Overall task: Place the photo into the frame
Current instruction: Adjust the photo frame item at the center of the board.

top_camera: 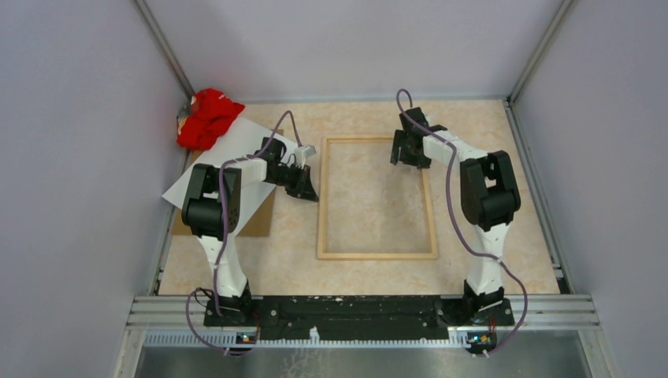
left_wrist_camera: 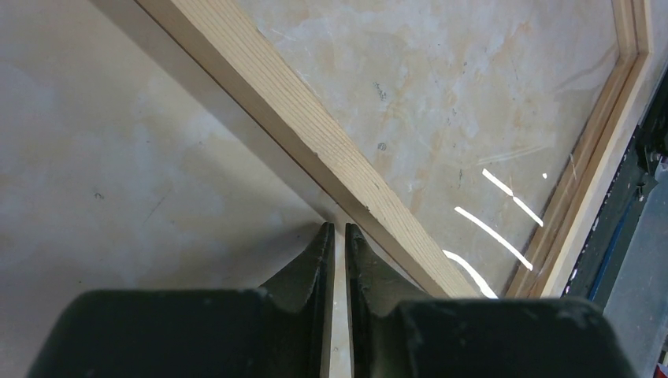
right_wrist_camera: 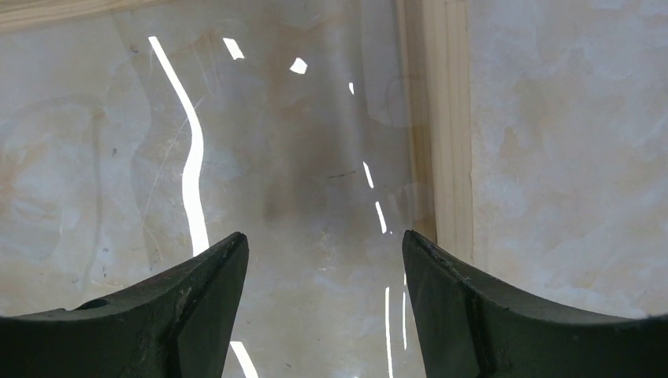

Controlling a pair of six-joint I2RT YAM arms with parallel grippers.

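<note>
Left gripper (left_wrist_camera: 336,230): jaws almost shut with only a slit between them, nothing in it. It sits low on the table (top_camera: 291,268), tips just outside the left rail of the frame (left_wrist_camera: 315,134).

Right gripper (right_wrist_camera: 323,236): jaws wide and empty, hanging over the clear pane (right_wrist_camera: 276,142) inside the frame, close to the right rail at the far end.

The photo (top_camera: 240,140) isn't in play yet. It's left of the frame, partly under the left arm, lying askew on the brown board (top_camera: 260,220) with one corner near the red cloth (top_camera: 209,118).

Risks, as I read it:
- The left tips are so close to the rail that any sideways move probably shoves the frame, which looks loose on the table.
- The photo is thin and lies flat, so a pinch at the edge could crease it or drag the board along.
- If the right fingers drop, they hit the pane and could scratch or shift it.
- A skewed photo would likely catch on the rails instead of dropping in.

Photo look: plain pale side up, printed side not visible. It's a large sheet with no curl or damage that can be made out from above.
</note>
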